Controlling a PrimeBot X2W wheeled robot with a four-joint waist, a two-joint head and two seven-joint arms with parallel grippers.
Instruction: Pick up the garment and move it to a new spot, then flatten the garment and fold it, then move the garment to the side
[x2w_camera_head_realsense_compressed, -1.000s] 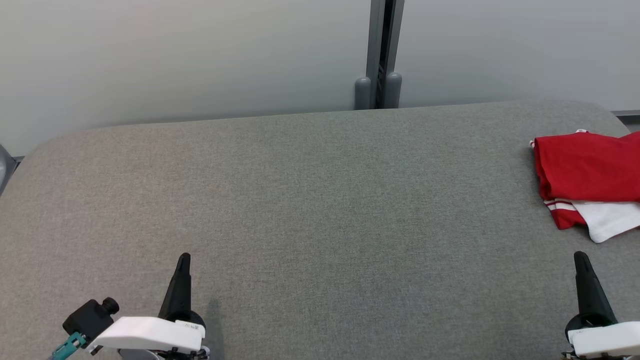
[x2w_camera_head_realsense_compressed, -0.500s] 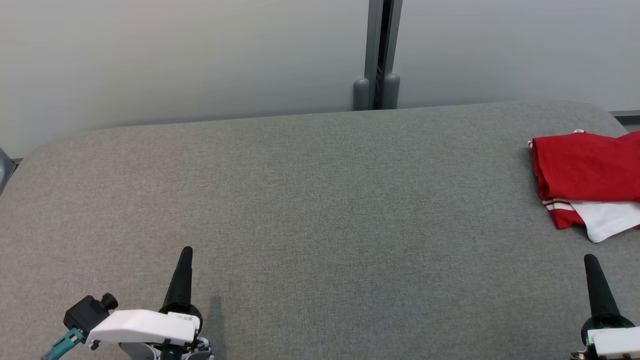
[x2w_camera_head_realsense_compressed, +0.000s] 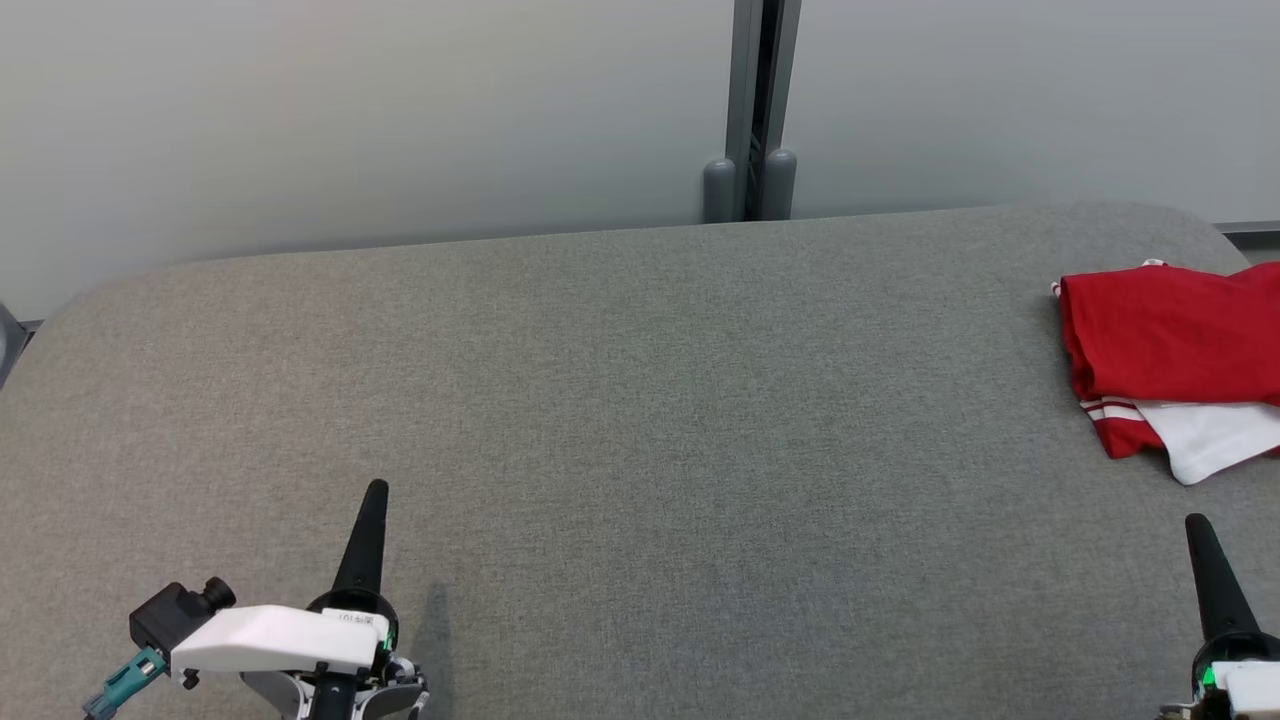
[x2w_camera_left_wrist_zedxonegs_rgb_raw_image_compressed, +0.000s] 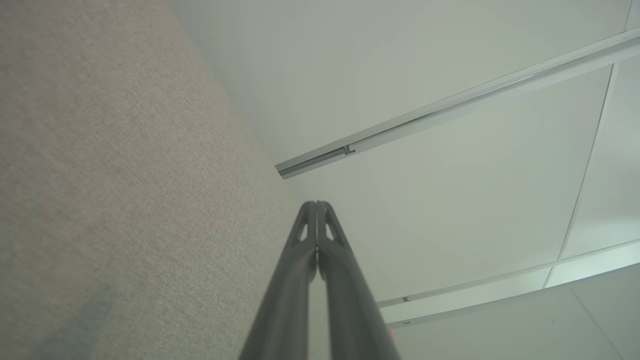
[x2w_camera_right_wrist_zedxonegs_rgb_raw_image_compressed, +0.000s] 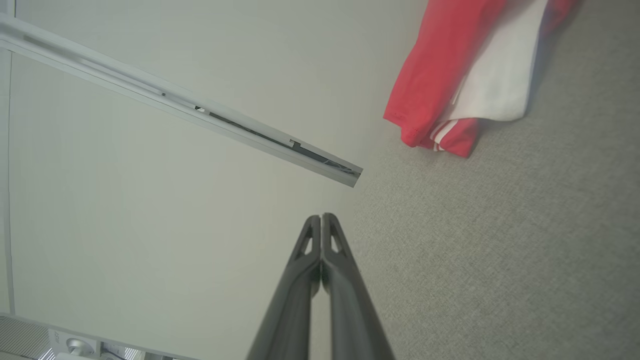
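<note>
The left gripper (x2w_camera_left_wrist_zedxonegs_rgb_raw_image_compressed: 316, 205) has its jaws pressed together on nothing, and so does the right gripper (x2w_camera_right_wrist_zedxonegs_rgb_raw_image_compressed: 320, 217). The red and white garment (x2w_camera_head_realsense_compressed: 1160, 335) lies on the grey table (x2w_camera_head_realsense_compressed: 640, 400), near the right gripper and well apart from the left.

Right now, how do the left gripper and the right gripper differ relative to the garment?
The left gripper sits at the head view's lower left, far across the grey surface from the garment; the right gripper sits lower right, just short of the garment. The left gripper's white housing shows in full; the right gripper's is cut by the frame edge. Both are shut and hold nothing.
</note>
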